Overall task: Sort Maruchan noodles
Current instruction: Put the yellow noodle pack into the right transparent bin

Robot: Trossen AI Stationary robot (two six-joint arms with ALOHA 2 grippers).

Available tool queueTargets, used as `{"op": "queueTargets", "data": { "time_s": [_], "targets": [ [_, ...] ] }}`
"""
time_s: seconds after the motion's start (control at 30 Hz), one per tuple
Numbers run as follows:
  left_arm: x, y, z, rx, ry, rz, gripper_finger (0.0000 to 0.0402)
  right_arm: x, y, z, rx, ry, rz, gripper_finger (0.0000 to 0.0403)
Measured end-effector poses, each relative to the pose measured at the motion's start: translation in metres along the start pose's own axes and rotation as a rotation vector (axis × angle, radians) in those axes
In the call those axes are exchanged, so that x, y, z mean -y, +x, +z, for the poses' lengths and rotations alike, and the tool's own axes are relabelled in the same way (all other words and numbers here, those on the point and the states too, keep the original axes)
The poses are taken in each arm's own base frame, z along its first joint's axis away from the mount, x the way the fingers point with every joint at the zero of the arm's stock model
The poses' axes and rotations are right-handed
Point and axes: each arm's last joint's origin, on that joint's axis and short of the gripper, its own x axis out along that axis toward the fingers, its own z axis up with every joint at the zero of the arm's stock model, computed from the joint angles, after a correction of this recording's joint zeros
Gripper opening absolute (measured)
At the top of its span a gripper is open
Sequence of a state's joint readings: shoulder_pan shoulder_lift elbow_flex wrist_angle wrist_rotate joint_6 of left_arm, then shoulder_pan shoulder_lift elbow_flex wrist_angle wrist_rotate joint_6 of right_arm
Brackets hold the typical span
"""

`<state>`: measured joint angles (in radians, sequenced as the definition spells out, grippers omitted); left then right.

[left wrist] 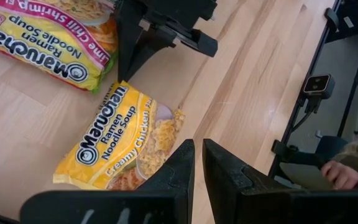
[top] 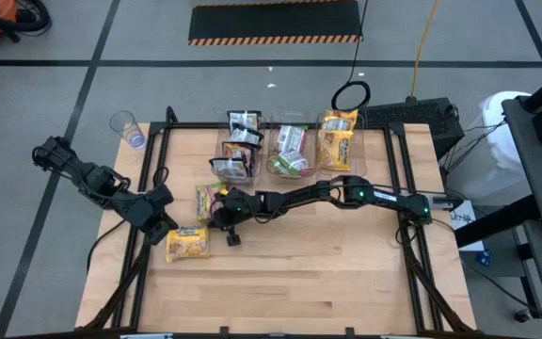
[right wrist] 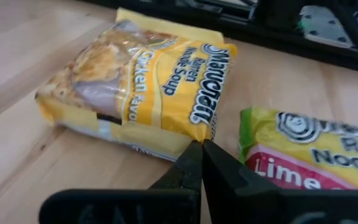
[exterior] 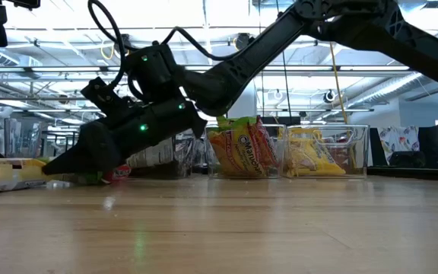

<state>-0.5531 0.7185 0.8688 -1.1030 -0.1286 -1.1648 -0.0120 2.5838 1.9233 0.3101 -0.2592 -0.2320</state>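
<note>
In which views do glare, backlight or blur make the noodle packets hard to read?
Low view: bright ceiling lights behind leave the right gripper a dark silhouette, and the near table is blurred. Left wrist view: the yellow packet reads sharply, with only mild sheen on the wood. Right wrist view: the green-edged packet is soft at the picture's edge.

Worktop (top: pixel 346 273): pale wood planks, smooth, satin sheen. Yellow noodle packet (top: pixel 187 244) at 8 o'clock: crinkly glossy plastic film. Bins (top: pixel 291 151) at 12 o'clock: clear glossy plastic. Right end effector (right wrist: pixel 201 155): matt black plastic. Frame rails (top: pixel 412 254): matt black metal.
</note>
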Motion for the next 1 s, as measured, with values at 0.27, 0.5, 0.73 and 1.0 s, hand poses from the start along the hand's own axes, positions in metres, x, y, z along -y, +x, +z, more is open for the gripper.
{"op": "queueTargets", "data": {
  "time_s": [0.27, 0.5, 0.73, 1.0],
  "targets": [
    [0.0, 0.0, 0.0, 0.0, 0.036, 0.001, 0.0037, -0.003, -0.011, 0.028, 0.044, -0.02, -0.005, 0.0],
    [0.0, 0.0, 0.0, 0.0, 0.06, 0.001, 0.0037, -0.013, -0.028, 0.063, 0.049, -0.05, 0.019, 0.0],
    [0.0, 0.0, 0.0, 0.001, 0.063, 0.001, 0.0037, -0.016, -0.045, 0.082, -0.011, -0.094, 0.01, 0.0],
    [0.0, 0.0, 0.0, 0.002, 0.076, 0.002, 0.0037, -0.015, -0.065, 0.104, -0.045, -0.131, -0.03, 0.0]
  ]
}}
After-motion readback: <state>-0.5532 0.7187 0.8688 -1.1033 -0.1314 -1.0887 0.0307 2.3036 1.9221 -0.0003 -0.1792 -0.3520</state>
